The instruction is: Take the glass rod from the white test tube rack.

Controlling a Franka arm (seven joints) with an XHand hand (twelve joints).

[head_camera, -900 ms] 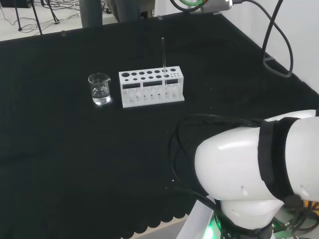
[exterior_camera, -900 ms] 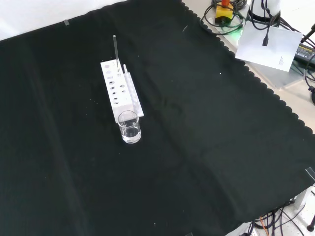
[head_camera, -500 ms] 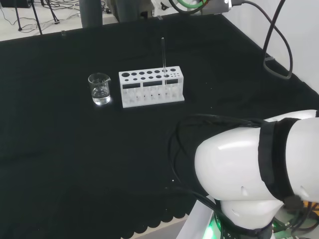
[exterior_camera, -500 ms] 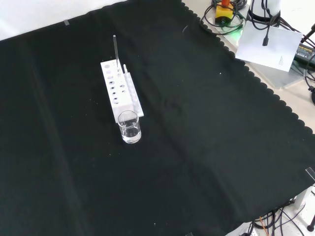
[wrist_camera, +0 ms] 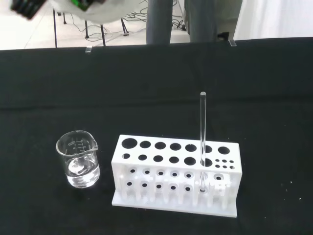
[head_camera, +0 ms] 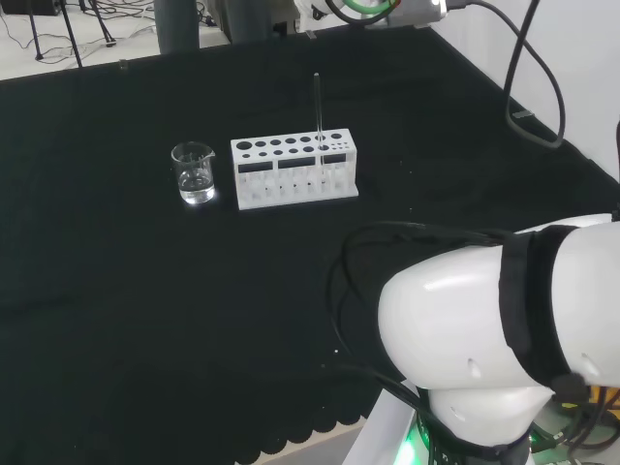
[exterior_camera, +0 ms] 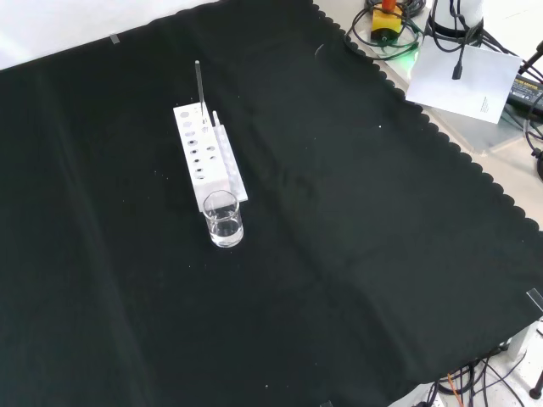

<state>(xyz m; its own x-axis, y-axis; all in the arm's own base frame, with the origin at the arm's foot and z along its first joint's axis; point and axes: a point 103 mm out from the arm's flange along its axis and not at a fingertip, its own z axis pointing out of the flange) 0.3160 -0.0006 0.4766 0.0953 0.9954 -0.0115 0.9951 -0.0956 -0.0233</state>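
Where it enters the rack [wrist_camera: 176,174], glass rod [wrist_camera: 202,132] faint.

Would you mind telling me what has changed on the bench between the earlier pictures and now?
Nothing on the bench has visibly changed. The glass rod stands upright in the same hole near the right end of the white rack in the head view, and the beaker sits beside the rack's left end as before. In the head view the arm's big white link has barely shifted. Nothing was taken hold of or let go.

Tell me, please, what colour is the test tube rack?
The test tube rack is white, seen best in the wrist view.
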